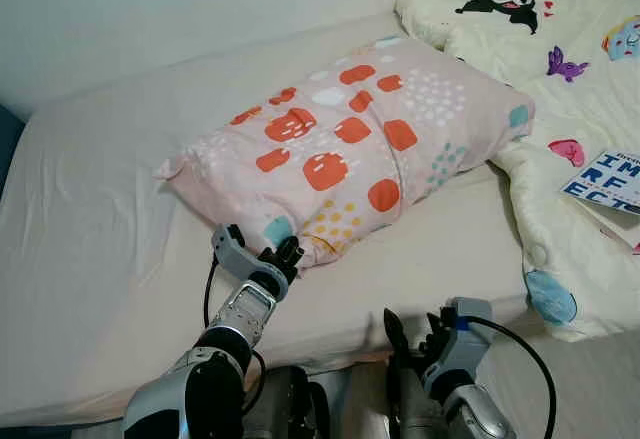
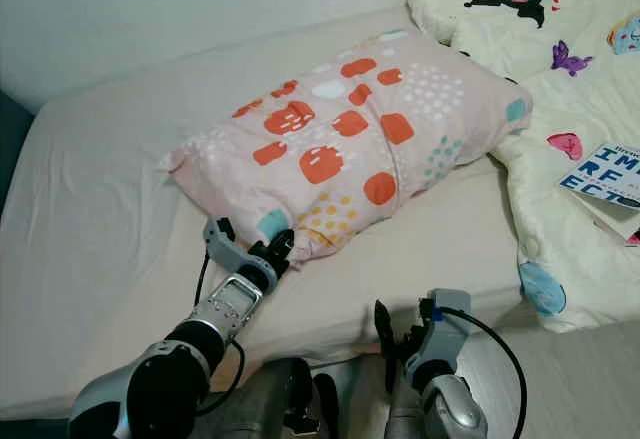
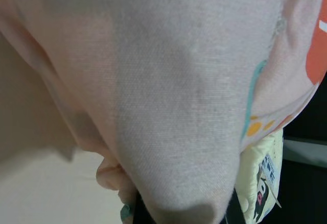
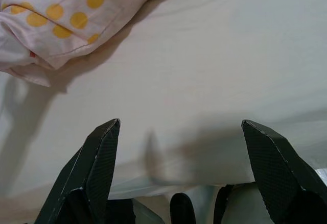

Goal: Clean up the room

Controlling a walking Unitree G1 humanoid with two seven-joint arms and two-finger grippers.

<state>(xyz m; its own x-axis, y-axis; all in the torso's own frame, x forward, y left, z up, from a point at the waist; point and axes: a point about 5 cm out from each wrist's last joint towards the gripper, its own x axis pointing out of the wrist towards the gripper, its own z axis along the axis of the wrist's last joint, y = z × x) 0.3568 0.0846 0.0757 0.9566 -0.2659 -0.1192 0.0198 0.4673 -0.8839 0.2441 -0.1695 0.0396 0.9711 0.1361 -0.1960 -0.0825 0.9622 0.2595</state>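
Your left jaws [image 1: 283,256] are clenched on the near corner of the pillow [image 1: 355,139], the pink fabric bunched between the black fingers right where the yellow-dotted patch meets the edge; in the left wrist view the pillow cloth [image 3: 173,96] hangs pressed close against the camera. Your right jaws [image 4: 181,168] are released, the two fingers spread wide apart and holding nothing, poised low at the near edge of the bed with the sheet just ahead of them and the pillow's dotted corner further up in the right wrist view. In the head view that right gripper [image 1: 418,334] sits below the mattress edge, well apart from the pillow. The pillow itself lies diagonally across the middle of the bed [image 1: 100,259], resting flat on the cream sheet, its far end touching a pale blanket [image 1: 560,79] printed with cartoon figures. That blanket is heaped over the right side of the bed and spills down past the mattress edge. A booklet [image 1: 612,184] with blue lettering lies on top of the blanket near the right border of the view. Behind the bed you see a plain light wall [image 1: 150,9].
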